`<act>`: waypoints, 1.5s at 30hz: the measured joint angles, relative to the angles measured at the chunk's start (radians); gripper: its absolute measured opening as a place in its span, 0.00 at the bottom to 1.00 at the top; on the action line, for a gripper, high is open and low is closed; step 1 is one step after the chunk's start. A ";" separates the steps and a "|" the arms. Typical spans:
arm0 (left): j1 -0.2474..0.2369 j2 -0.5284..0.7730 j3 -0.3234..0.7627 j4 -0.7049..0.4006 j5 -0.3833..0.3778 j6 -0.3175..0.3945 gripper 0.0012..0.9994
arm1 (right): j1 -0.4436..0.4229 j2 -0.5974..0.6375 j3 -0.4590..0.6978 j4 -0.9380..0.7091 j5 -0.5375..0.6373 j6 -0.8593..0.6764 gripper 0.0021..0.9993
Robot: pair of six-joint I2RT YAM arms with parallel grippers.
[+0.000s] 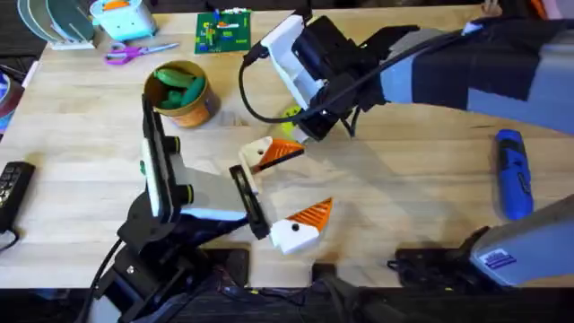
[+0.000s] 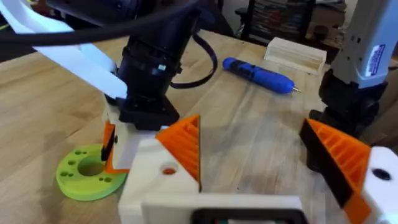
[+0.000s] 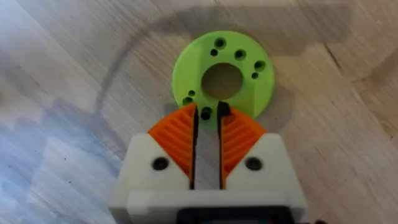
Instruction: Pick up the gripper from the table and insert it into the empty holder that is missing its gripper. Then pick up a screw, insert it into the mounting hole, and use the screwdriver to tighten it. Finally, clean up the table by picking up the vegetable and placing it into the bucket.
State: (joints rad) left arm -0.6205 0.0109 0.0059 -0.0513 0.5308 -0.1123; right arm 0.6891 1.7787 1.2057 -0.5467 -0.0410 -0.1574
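**Now for the screw: right arm over the disc, mounting hole just beside it**

The white triangular plastic finger block (image 2: 146, 186) that serves as the holder carries an orange ribbed plastic fingertip (image 2: 185, 146) seated on its slope, and a small round mounting hole (image 2: 168, 169) shows on the block's face below the tip. The block is one finger of the left end effector (image 1: 296, 184). This lies spread wide and holds nothing, its second orange-tipped finger well apart, nearer the counter's (image 1: 404, 193) front edge.

Just beyond the block, farther from the arms' bases, a flat lime-green plastic disc with drilled holes (image 3: 222, 76) rests on the wood. The right end effector (image 3: 207, 118) has reached across the middle and hangs over the disc's near rim with its orange pads (image 3: 239, 134) drawn narrow, a slim strip of wood showing between them. A small dark speck sits at the tips; whether it is a screw cannot be told.

By judgement, the coming move is a short carry from the disc back toward the left arm's base, to the hole on the block. The right arm is plainly the nearer one.

The bright blue stubby electric screwdriver (image 1: 513, 172) lies far off on the right side, its long axis running away from the bases. The round tan-gold pail (image 1: 184, 92) stands to the left with green pieces inside.
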 joint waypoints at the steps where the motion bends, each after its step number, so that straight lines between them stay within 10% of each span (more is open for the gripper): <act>1: 0.000 0.000 0.000 0.000 0.000 0.000 1.00 | 0.000 0.003 0.000 -0.001 0.000 0.000 0.20; 6: 0.000 0.000 0.000 0.000 0.000 0.000 1.00 | -0.001 0.011 0.004 0.004 0.013 0.001 0.01; 33: 0.000 0.000 0.000 0.000 0.000 0.000 1.00 | -0.078 -0.124 0.254 -0.290 0.015 0.000 0.01; 45: 0.000 0.000 0.000 0.000 0.000 0.000 1.00 | 0.083 -0.287 0.370 -0.399 0.009 0.046 0.01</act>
State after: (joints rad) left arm -0.6205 0.0109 0.0059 -0.0513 0.5308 -0.1123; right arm 0.7718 1.4913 1.5757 -0.9455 -0.0320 -0.1110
